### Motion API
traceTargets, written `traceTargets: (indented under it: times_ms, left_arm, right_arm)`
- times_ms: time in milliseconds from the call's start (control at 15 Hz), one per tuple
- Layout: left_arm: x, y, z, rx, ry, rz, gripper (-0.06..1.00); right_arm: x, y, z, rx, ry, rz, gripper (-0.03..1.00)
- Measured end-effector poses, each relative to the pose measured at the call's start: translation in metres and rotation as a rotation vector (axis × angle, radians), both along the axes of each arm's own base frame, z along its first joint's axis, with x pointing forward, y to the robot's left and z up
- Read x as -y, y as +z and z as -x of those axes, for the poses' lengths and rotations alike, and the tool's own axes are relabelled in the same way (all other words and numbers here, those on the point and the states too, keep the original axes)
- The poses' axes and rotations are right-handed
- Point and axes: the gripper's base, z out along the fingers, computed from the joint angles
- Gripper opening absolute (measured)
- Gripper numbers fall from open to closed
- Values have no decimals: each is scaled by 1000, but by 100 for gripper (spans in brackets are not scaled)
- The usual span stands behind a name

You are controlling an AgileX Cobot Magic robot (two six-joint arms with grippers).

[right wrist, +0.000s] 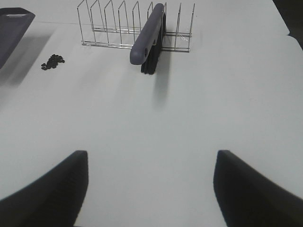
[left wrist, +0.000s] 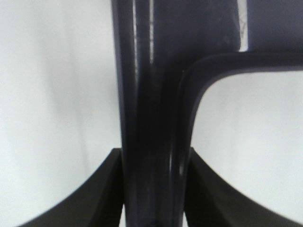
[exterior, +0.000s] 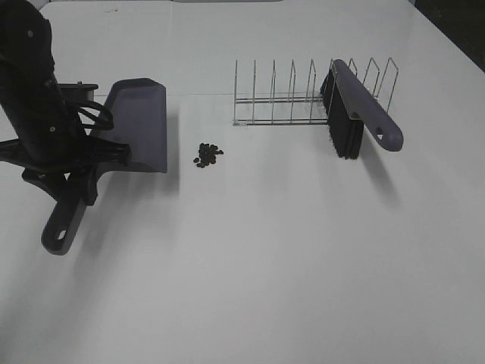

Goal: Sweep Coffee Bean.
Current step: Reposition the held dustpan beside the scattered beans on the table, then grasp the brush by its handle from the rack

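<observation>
- The white worktop (exterior: 288, 265) spread bare and matte beneath both grippers. Of the room, only a dark strip past the far corner showed, beyond the right gripper's side.
- The wire rack (exterior: 280, 98) stood well ahead of the right gripper (right wrist: 151, 189), whose jaws were spread wide with nothing between them.
- The dustpan (exterior: 140, 125) was held up off the worktop, and the left gripper (left wrist: 154, 189) was clamped tight on its handle. The pan's body lay ahead of that gripper, with its open lip turned toward the beans.
- The brush (exterior: 364, 106) leaned in the rack, bristles down, ahead of the right gripper and apart from it. It looked untouched.
- The coffee bean (exterior: 207, 154) pile sat in one small dark cluster on the worktop, just beyond the dustpan's lip on the side away from the left gripper. From the right gripper it lay far ahead and toward the left arm's side.
- By my judgement the task was at an early stage. The pan was in hand, but the brush had yet to be picked up, no bean was visible in the pan, and all the sweeping remained.
</observation>
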Motion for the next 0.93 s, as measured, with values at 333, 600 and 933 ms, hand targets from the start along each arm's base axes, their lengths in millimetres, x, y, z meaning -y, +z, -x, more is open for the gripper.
traceTargets:
  times_ms: [333,600,933]
  left_arm:
    - [-1,1,0,7,-8,-13,35]
    - [-1,1,0,7,-9,-13,35]
    - [-1,1,0,8,-24,-14,35]
  right_arm:
    - [0,0,0,0,0,0,65]
    - [0,12,-6,34,-5,-3,65]
    - [-2,70,-79,-22,51,14,65]
